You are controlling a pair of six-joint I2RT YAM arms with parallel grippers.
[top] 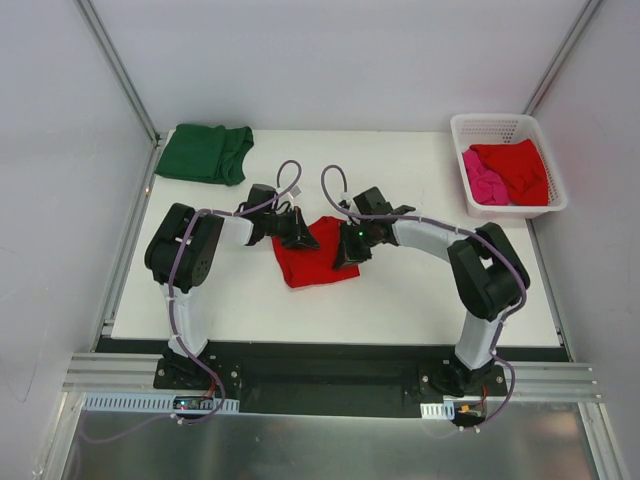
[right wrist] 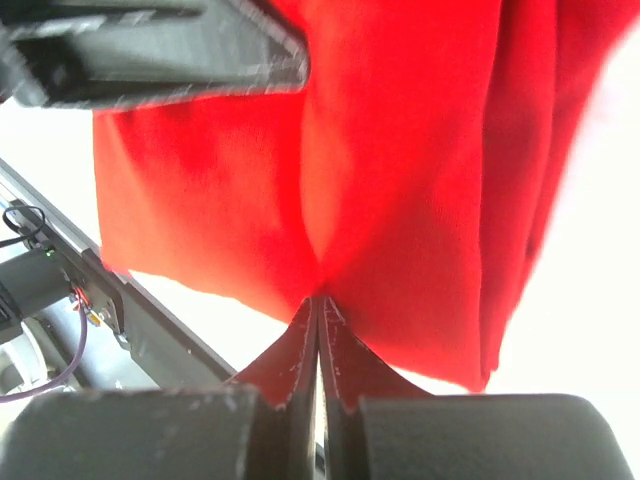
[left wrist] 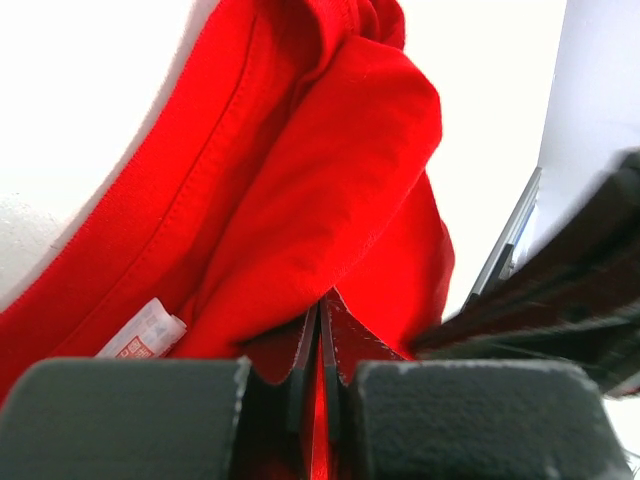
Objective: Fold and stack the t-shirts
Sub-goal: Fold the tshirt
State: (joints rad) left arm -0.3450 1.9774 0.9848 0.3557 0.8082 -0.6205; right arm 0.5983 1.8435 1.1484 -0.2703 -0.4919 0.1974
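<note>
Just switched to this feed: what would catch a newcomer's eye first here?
The bright red t-shirt at the middle of the table, with the left gripper and right gripper both pinched shut on its cloth. Next, the dark green t-shirt lying at the far left corner, and the white basket at the far right holding a red tee and a pink tee.

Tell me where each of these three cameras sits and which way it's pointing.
Top external: above and behind the robot, looking down on the table; both arms show.
Left wrist: on the left arm, looking along the left gripper, shut on the red t-shirt.
Right wrist: likewise along the right gripper, shut on it too.
Shared: all three show that shirt.
</note>
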